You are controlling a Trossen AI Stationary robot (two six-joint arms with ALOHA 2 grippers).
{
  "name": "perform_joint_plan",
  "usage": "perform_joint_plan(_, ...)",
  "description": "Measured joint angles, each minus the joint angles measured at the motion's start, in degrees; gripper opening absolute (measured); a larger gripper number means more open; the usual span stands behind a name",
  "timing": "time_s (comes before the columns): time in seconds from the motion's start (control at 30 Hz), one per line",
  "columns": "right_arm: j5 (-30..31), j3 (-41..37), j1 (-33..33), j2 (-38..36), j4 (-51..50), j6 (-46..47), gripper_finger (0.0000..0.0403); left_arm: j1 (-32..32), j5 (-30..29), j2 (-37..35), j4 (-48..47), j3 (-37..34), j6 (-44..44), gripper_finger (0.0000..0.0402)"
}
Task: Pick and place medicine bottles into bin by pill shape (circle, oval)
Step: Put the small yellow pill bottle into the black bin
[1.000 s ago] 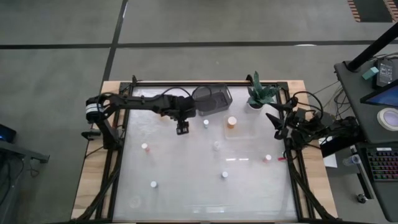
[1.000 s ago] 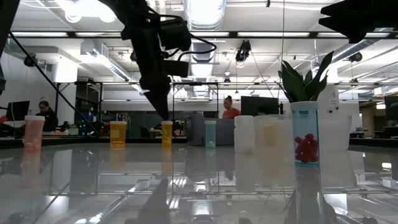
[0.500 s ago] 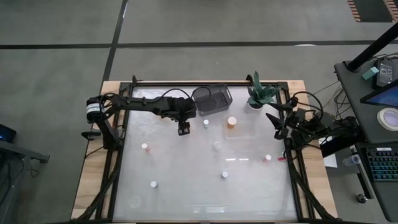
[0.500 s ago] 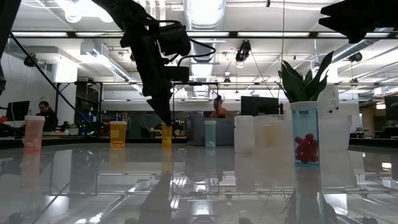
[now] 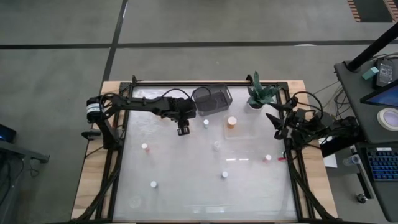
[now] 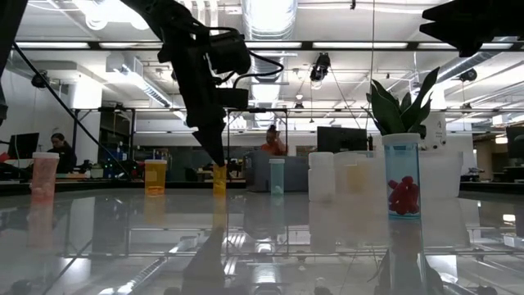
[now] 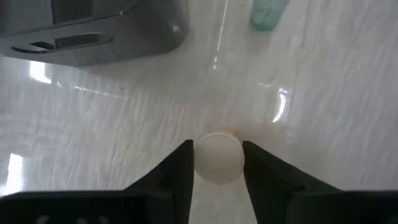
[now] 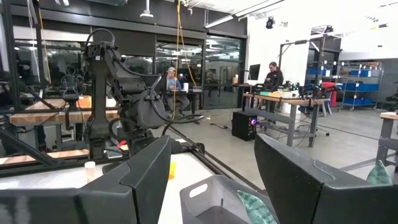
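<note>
White cap and a sliver of orange: that is how the left wrist view shows the bottle (image 7: pixel 218 157), upright on the worktop (image 7: pixel 323 112) between the left hand's (image 7: pixel 217 165) two dark fingers (image 7: pixel 177 171), which stand apart on either side of it; whether they touch it cannot be told. The same view shows the dark bin (image 7: pixel 93 28) near it and a pale green bottle (image 7: pixel 268 14) farther off. From above, the bottle is hidden under the left hand (image 5: pixel 183 130), which sits just beside the mesh bin (image 5: pixel 212 99); other bottles (image 5: pixel 145 147) lie scattered well apart over the worktop (image 5: pixel 186 186), one orange (image 5: pixel 231 122) near the plant (image 5: pixel 260 93). The low view sets the left hand (image 6: pixel 218 161) right above the small orange bottle (image 6: pixel 219 179), with more bottles (image 6: pixel 155 177) in a row and a person (image 6: pixel 271 141) far behind. The right hand (image 5: pixel 278 127) waits at the worktop's right edge; its wrist view shows its fingers (image 8: pixel 146 171) wide apart on nothing.

Against a second ago, the left hand has come down over the bottle; the right arm has not moved, and the person behind has walked left.
</note>
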Motion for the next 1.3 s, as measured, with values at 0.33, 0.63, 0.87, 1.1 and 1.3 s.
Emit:
perform_joint_plan(0.33, 0.00, 0.00, 0.00, 0.00, 0.00, 0.00, 0.0224, -2.02, -0.31, -0.02, -5.33, 4.04, -3.24, 0.0094)
perform_joint_plan(0.63, 0.00, 0.00, 0.00, 0.00, -0.01, 0.17, 0.0224, -3.73, -0.34, -0.04, -7.96, 14.89, -4.33, 0.0094)
perform_joint_plan(0.87, 0.00, 0.00, 0.00, 0.00, -0.02, 0.20, 0.0224, -2.10, -0.66, 0.20, -1.35, 19.74, -1.05, 0.0094)
perform_joint_plan(1.1, 0.00, 0.00, 0.00, 0.00, -0.02, 0.15, 0.0224, 1.65, -0.68, 0.33, 5.45, 18.86, 1.33, 0.0094)
perform_joint_plan(1.3, 0.00, 0.00, 0.00, 0.00, 0.00, 0.02, 0.0224, 4.60, -0.66, 0.37, 8.82, 18.20, 1.37, 0.0094)
